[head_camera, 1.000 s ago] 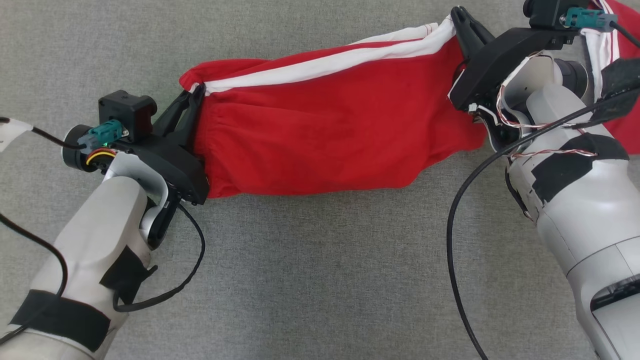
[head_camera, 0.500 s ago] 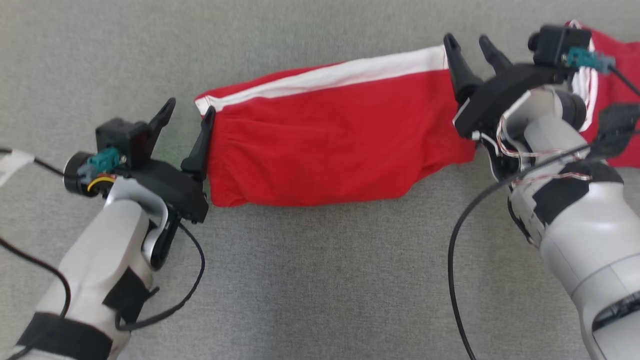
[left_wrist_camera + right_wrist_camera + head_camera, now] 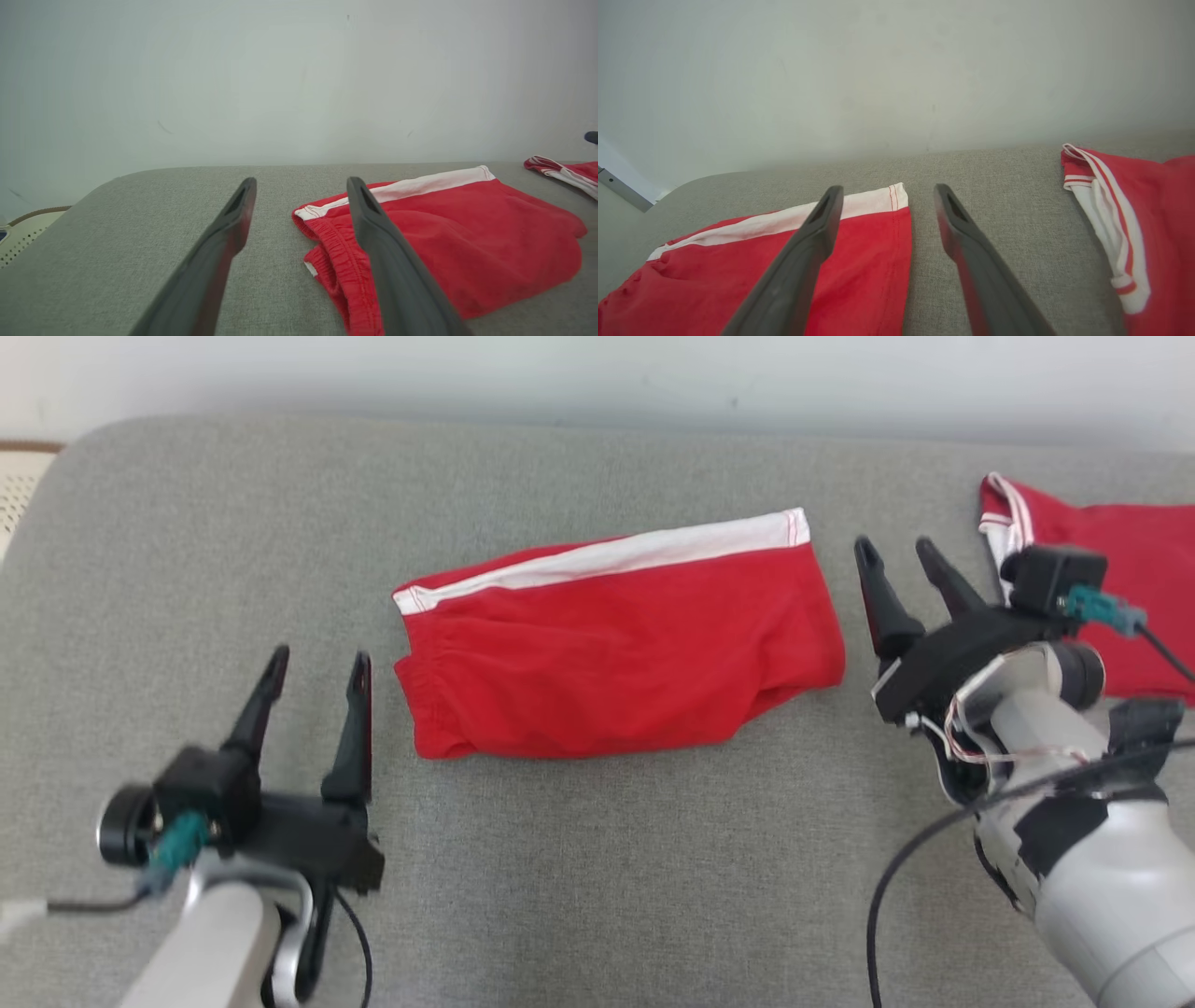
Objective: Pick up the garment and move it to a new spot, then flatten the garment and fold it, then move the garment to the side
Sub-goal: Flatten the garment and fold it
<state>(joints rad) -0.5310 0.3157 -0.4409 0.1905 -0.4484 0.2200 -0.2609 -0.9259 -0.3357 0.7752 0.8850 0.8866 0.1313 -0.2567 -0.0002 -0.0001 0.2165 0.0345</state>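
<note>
Head view, looking down: folded red shorts (image 3: 616, 644) flat at the middle of the grey fabric surface (image 3: 597, 877), white stripe (image 3: 607, 555) along the far edge, gathered waistband (image 3: 420, 700) toward the robot's left. Left hand (image 3: 320, 658) just beside the waistband end, clear of the cloth, two dark fingers spread wide, holding nothing. Right hand (image 3: 894, 546) just beside the opposite, hemmed end, likewise spread wide and empty, not touching the fabric. Second red garment (image 3: 1111, 579) with white trim farther to the right, apart from the shorts, partly hidden behind the right wrist's camera block. Pale wall (image 3: 597, 373) beyond the rounded far edge of the surface. Left wrist view: both fingers (image 3: 229, 233) well apart over grey fabric, one of them crossing in front of the waistband, the rest of the shorts stretching away to that view's right, a corner of the second garment at the far right edge. Right wrist view: fingers parted over the hemmed end of the shorts, one across the red cloth below the white stripe, the other across bare grey fabric, stitched hem visible in the gap between them, second garment with its striped white band lying well off to that view's right.
</note>
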